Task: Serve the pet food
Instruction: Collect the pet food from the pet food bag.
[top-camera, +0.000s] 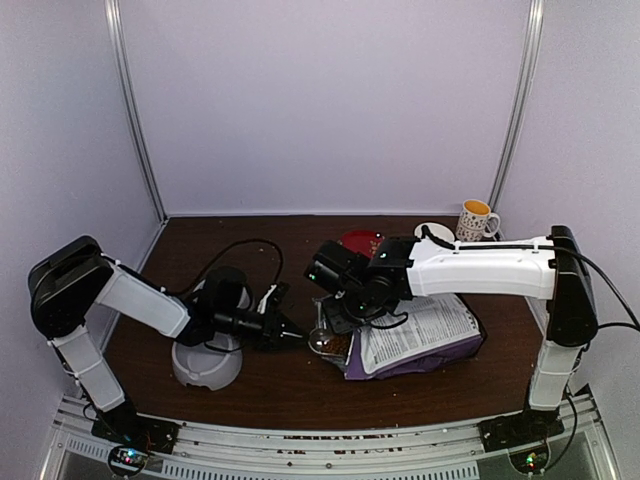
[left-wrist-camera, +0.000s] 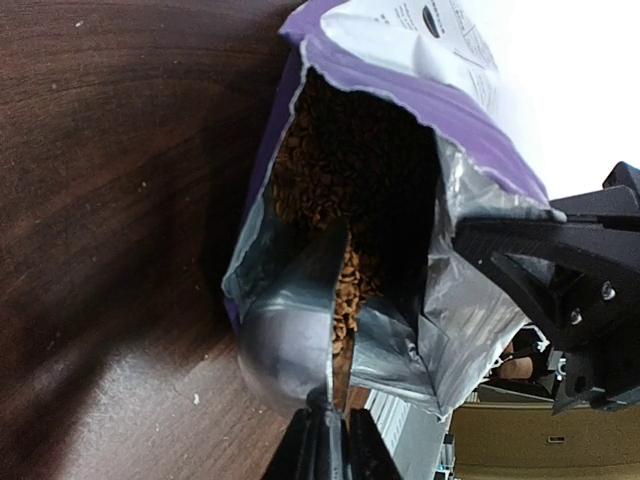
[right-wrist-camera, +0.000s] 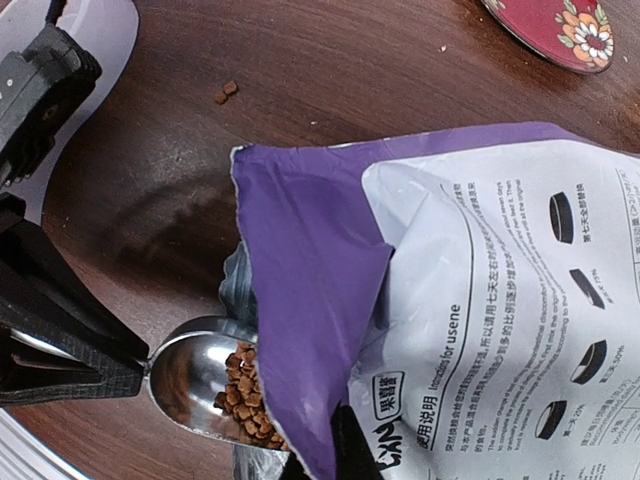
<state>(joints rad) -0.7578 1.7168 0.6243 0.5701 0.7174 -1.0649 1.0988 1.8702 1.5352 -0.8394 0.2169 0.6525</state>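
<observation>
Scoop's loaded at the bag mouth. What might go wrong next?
Loose kibble sits on the shallow spoon in the left gripper; tilting on the way to the white bowl may spill it. The right gripper pinches only the edge of the bag; a slip may drop the flap onto the spoon.

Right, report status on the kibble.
Status: left pincer shut on spoon, right pincer shut on bag. Some kibble on spoon at bag mouth. Path to bowl looks clear.

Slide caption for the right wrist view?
Left gripper holds a metal spoon of pet food at the mouth of the purple bag, whose edge the right gripper pinches.
</observation>
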